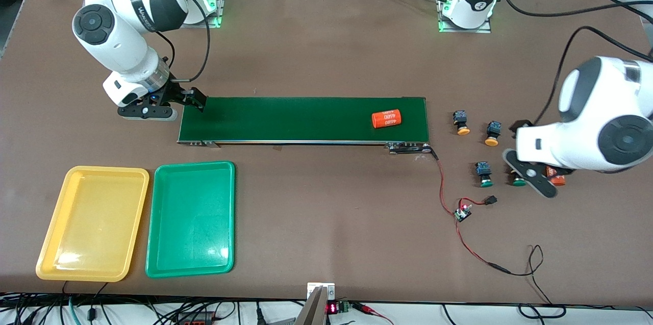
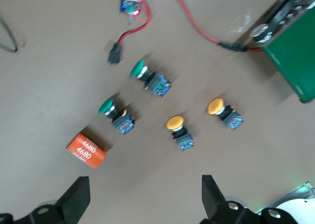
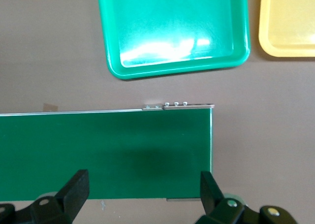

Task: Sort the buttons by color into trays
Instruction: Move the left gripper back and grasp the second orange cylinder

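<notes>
- Buttons: four, black-blue bodies w/ round caps; two yellow (image 1: pixel 463 122) (image 1: pixel 493 133), two green (image 1: pixel 483 173) (image 1: pixel 518 180). All lie on the table near the left arm's end of the belt (image 1: pixel 306 119).
- Orientation: each lies on its side, long axis body-to-cap, caps toward the front camera.
- Trays: yellow (image 1: pixel 93 223) and green (image 1: pixel 191 218), side by side, nearer the camera than the belt.
- Nearby: orange cylinder (image 1: pixel 386 119) on belt; second cylinder (image 2: pixel 86 150) beside a green button; red wire (image 1: pixel 449 192).
- Left gripper (image 2: pixel 142 197): fully open, holds nothing, over the buttons.
- Right gripper (image 3: pixel 142 192): fully open, holds nothing, over belt end.
</notes>
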`<control>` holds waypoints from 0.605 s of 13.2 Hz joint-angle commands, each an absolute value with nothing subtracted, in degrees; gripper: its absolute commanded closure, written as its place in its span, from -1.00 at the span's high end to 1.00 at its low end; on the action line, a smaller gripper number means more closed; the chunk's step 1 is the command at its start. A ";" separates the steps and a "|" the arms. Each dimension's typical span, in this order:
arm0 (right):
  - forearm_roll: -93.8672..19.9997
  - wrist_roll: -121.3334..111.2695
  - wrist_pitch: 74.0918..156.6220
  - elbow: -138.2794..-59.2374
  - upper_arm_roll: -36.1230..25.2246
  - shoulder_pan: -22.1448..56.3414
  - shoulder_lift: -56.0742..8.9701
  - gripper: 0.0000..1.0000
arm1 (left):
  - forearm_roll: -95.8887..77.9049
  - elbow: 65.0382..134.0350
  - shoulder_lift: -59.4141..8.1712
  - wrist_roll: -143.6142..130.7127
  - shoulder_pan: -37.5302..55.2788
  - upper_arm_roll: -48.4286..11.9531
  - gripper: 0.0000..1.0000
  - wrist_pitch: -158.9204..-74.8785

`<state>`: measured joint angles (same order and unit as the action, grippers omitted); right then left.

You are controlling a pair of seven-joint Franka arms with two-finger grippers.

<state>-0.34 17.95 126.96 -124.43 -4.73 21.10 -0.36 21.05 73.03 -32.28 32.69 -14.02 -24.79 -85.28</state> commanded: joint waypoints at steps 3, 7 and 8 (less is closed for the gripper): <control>-1.05 18.37 129.28 -124.89 -4.83 22.06 -0.61 1.00 | 22.41 73.46 -36.91 23.41 -22.39 -25.14 1.00 -90.07; -1.05 18.28 129.37 -124.89 -4.83 22.06 -0.62 1.00 | 22.59 85.75 -37.53 14.35 -30.57 -24.96 1.00 -107.88; -1.05 18.28 129.37 -124.89 -4.83 22.06 -0.62 1.00 | 22.67 88.39 -37.44 12.67 -32.33 -24.96 1.00 -111.41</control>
